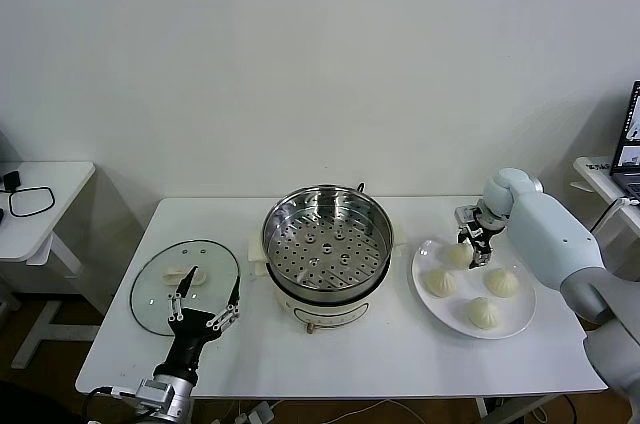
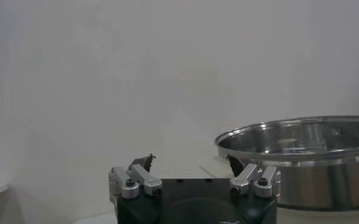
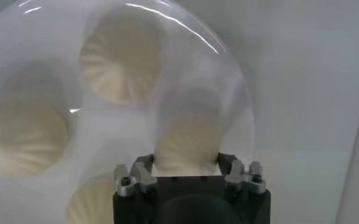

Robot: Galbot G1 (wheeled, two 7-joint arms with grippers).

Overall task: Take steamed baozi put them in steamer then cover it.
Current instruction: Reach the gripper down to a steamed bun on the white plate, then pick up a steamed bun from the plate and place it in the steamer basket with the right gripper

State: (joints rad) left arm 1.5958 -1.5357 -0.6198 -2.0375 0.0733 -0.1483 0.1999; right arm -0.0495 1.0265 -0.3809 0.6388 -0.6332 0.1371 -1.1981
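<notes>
Right gripper (image 3: 187, 163) is closing on one baozi (image 3: 185, 141) on the plate (image 1: 520, 322); its wrist view shows this. Left gripper (image 1: 206, 300) waits released beside the lid (image 1: 150, 299). Farther, the steamer (image 1: 327, 247) stands uncovered.

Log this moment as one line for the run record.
right gripper: closing on baozi, on plate | left gripper: open, near glass lid | steamer: empty, uncovered

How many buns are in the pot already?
None yet. The steamer tray is bare, and all four buns sit on the plate. The right gripper is closing on the bun nearest the pot, but the first one is not in hand yet. The left gripper waits open beside the glass lid. Four buns and the lid remain.
</notes>
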